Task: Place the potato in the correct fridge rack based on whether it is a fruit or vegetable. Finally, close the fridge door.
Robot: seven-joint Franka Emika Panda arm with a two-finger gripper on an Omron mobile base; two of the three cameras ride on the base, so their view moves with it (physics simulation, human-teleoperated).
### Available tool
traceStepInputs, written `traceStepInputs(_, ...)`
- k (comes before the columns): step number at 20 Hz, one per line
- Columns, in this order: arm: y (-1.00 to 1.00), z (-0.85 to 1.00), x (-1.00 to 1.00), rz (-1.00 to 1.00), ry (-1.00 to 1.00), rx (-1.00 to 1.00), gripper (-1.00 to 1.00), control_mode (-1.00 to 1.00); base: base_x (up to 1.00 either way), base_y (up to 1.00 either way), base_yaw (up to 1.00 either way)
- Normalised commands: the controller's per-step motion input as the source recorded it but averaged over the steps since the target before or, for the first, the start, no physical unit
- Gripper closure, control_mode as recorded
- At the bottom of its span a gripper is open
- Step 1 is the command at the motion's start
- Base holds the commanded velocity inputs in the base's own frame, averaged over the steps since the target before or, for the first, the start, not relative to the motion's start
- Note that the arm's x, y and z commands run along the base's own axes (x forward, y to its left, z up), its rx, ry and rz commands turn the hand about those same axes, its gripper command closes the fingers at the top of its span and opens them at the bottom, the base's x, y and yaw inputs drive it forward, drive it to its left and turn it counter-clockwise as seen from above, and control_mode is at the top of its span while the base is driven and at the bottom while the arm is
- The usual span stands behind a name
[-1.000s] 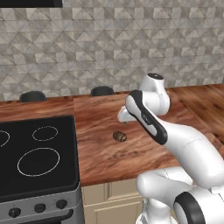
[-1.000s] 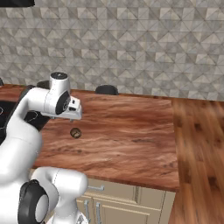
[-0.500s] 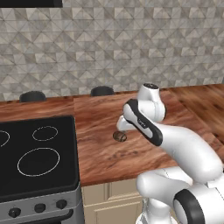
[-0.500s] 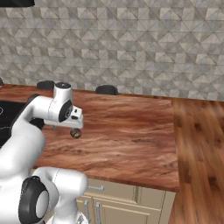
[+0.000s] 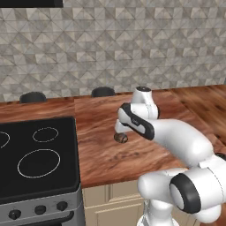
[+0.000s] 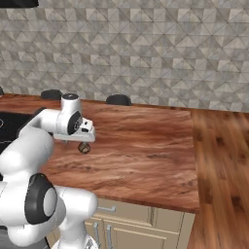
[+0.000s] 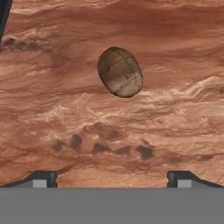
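The potato [image 5: 121, 138] [image 6: 84, 148] is a small dull-brown oval lying on the wooden counter [image 5: 106, 159]. In the hand view the potato [image 7: 120, 72] sits above centre, with bare wood between it and the fingertips [image 7: 43, 178]. My gripper [image 5: 120, 131] [image 6: 83, 142] [image 7: 112, 179] hangs just over it, pointing down. It is open, its two tips stand wide apart and nothing is between them. The fridge, its rack and its door are out of view.
A black cooktop [image 5: 39, 154] takes up the counter's left part. Two dark round objects [image 5: 103, 92] [image 5: 32, 96] stand at the tiled back wall. The counter's front edge [image 6: 146, 197] runs above pale cabinet fronts, and the wood continues to the right [image 6: 219, 155].
The hand has come down and moved a little left, from well above the counter to just over the potato. The potato has not moved, and the jaws stay wide.
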Motion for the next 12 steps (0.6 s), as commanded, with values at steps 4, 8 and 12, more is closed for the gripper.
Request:
traceStepInputs(4,-0.02,-0.15,0.28,0.09,0.01,-0.04,-1.00,-1.00,0.00,0.00,0.00)
traceStepInputs(8,0.00,-0.32,0.24,0.12,0.02,0.00,-1.00,-1.00,0.00,0.00,0.00)
traceStepInputs(12,0.03,-0.34,0.06,0.13,0.02,0.00,-1.00,-1.00,0.00,0.00,0.00)
